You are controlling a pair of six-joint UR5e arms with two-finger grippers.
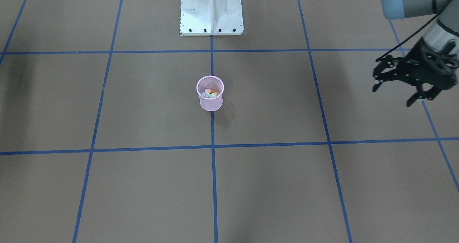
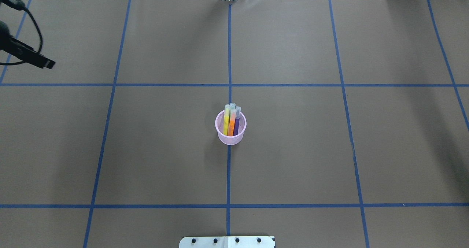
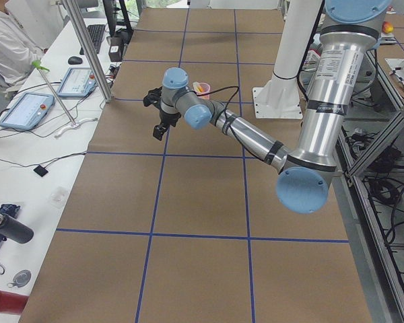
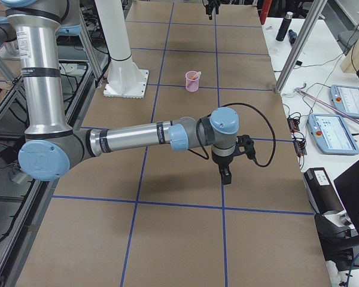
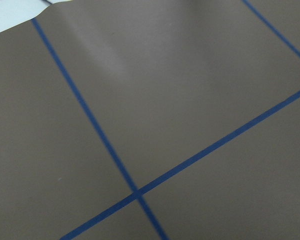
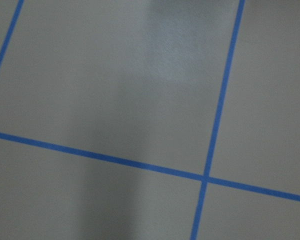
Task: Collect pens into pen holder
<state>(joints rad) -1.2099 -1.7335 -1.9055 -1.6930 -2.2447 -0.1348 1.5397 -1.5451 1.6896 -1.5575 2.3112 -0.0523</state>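
The pink wire-mesh pen holder (image 2: 230,133) stands on the counter (image 2: 146,149) straight out from the white robot base (image 1: 211,13), with the pens (image 2: 231,120) upright inside, caps up. They look light, stiff and smooth-barrelled, so a mid-barrel pinch would suit, and the cup would likely tip easily. The left end effector (image 1: 392,96), well off to the base's left, is spread wide and empty. The right end effector (image 4: 226,172) is open too.

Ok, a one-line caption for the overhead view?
Pens stand in the pink holder, centred on the table; left gripper at the far-left edge.

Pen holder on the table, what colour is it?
The pen holder is pale pink-lilac wire mesh, seen best in the overhead exterior view.
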